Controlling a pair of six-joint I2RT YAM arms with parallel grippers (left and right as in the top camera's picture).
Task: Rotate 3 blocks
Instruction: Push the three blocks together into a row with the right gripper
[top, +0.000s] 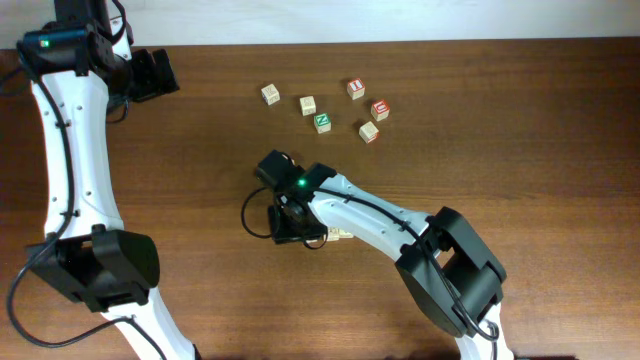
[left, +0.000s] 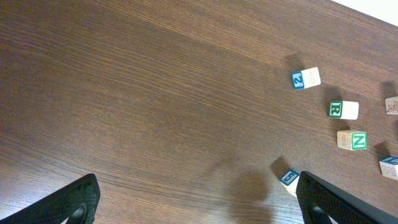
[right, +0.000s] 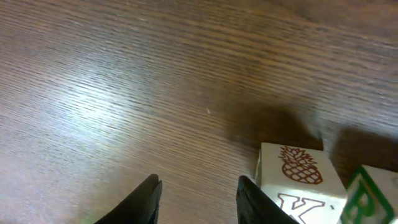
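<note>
My right jaws are partly spread and pinch nothing; the pineapple block (right: 297, 179) sits on the desk (right: 112, 87) just outside 1 finger (right: 254, 202). If I close here, I may only knock it sideways. My left jaws are spread wide.

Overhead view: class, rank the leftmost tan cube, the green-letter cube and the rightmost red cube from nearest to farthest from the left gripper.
1. Leftmost tan cube, the cluster's left end, nearest the left gripper.
2. Green-letter cube, the cluster's middle.
3. Rightmost red cube, the far right end.
</note>
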